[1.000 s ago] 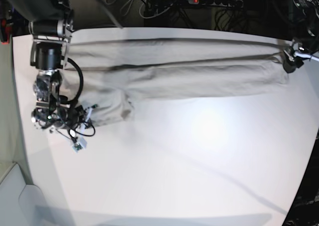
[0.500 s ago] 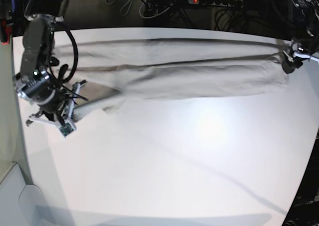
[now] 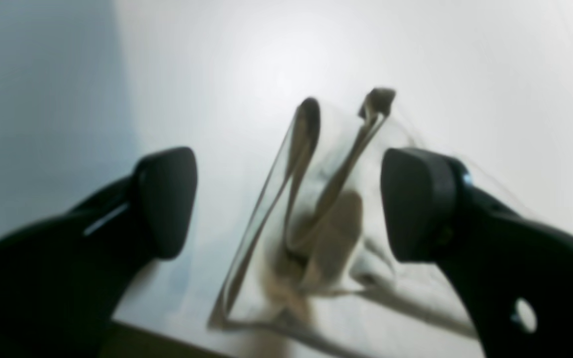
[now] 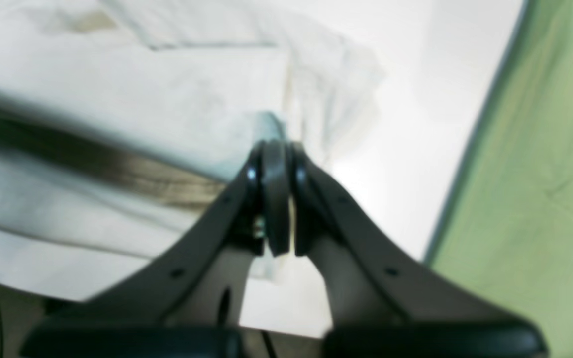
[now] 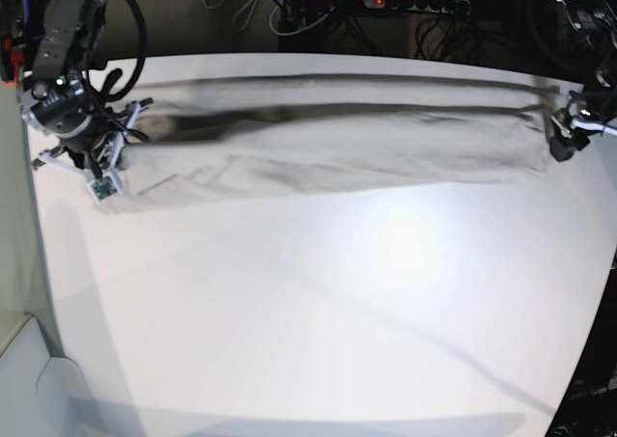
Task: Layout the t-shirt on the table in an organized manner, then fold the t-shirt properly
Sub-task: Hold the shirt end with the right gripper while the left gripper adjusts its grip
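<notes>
- The t-shirt (image 5: 328, 143) lies as one long band across the far side of the table (image 5: 318, 312), from nine o'clock to three.
- The right gripper (image 4: 276, 164) is pressed together, pinching the cloth's edge.
- The left gripper (image 3: 286, 199) stands spread over the bunched end, gripping nothing.
- I'd pull the ends apart evenly, keeping the cloth low.
- One shirt, two grippers.

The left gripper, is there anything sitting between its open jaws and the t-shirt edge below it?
Nothing visible. In the left wrist view the left gripper hangs open with the folded edge of the t-shirt directly between its fingers, only the bare table beyond. The view is blurred, so small items could escape notice.
</notes>
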Tool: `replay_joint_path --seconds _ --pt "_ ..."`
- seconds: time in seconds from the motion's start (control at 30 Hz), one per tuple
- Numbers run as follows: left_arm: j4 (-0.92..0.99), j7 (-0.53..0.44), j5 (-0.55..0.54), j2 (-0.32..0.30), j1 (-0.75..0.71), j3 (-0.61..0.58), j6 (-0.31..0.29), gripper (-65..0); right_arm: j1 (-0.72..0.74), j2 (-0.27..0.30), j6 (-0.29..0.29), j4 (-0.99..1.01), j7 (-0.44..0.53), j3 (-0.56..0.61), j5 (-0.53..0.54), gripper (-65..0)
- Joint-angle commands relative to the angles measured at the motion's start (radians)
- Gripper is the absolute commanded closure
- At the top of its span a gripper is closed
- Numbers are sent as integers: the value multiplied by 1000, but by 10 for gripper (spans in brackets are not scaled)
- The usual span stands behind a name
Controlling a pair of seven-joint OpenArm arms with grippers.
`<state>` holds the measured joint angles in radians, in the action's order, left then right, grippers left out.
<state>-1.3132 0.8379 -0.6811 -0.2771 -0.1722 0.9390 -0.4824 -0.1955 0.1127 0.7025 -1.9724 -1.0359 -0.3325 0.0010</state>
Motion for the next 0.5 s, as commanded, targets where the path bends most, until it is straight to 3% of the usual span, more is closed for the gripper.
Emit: replay_joint_path --seconds 0.0,0.2,0.47 --pt "-15 -19 -19 -23 10 2 -8 -566 4 8 -4 -2 12 -3 4 0" --pt "-15 -19 -19 -23 10 2 -8 -566 -2 8 -4 81 90 45 3 0" --pt "-15 -19 -19 -26 3 -70 -8 -566 4 5 -4 130 95 48 3 0"
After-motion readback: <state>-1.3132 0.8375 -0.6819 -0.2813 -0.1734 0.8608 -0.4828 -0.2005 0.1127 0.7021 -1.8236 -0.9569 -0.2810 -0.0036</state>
